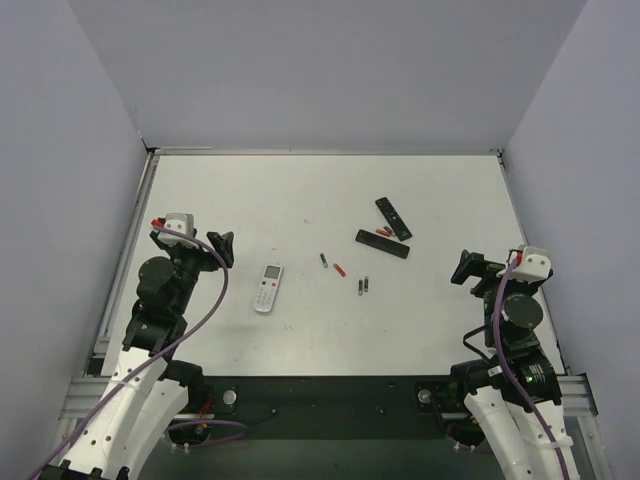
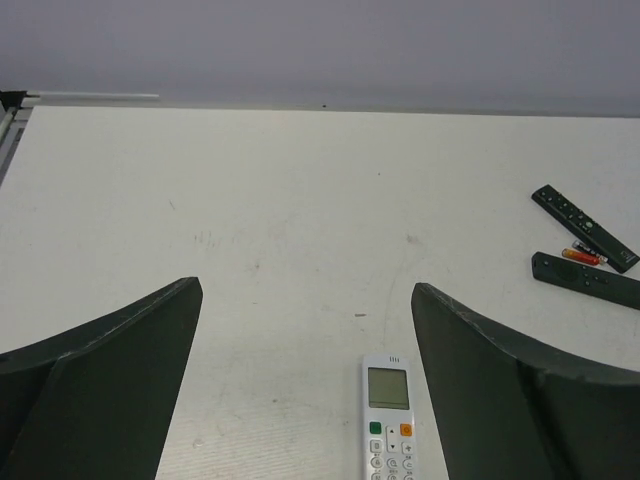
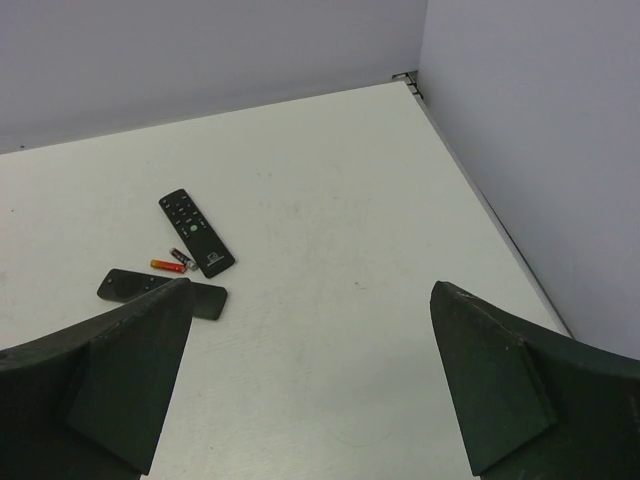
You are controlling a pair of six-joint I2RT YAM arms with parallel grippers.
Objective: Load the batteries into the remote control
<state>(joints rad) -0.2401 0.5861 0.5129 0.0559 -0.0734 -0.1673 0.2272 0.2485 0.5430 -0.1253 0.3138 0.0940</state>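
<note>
Several batteries [image 1: 340, 269] lie loose on the table [image 1: 250, 190], a little right of its middle. They are tiny slim cylinders, some red and some dark grey. One dark cell and one red lie close together, and a dark pair sits slightly nearer the front edge. Another red one [image 3: 168, 264] rests further back, between a black remote [image 1: 393, 217] and a second black remote [image 1: 382, 244].

A white remote [image 1: 268, 287] lies face up left of the middle, with its keypad and small screen showing. None of the three remotes shows an open battery bay, so the views do not settle which is to be loaded.

The left gripper [image 1: 222, 247] hangs over the left side of the table with its jaws spread wide and nothing between them. The right gripper [image 1: 467, 268] does the same near the right edge.

No loading appears to have begun, so the step in hand looks like the first reach. The next move probably calls for one arm to steady a remote and expose its bay. The other would pinch a single cell low against the table, carefully, since such small round cells may roll.
</note>
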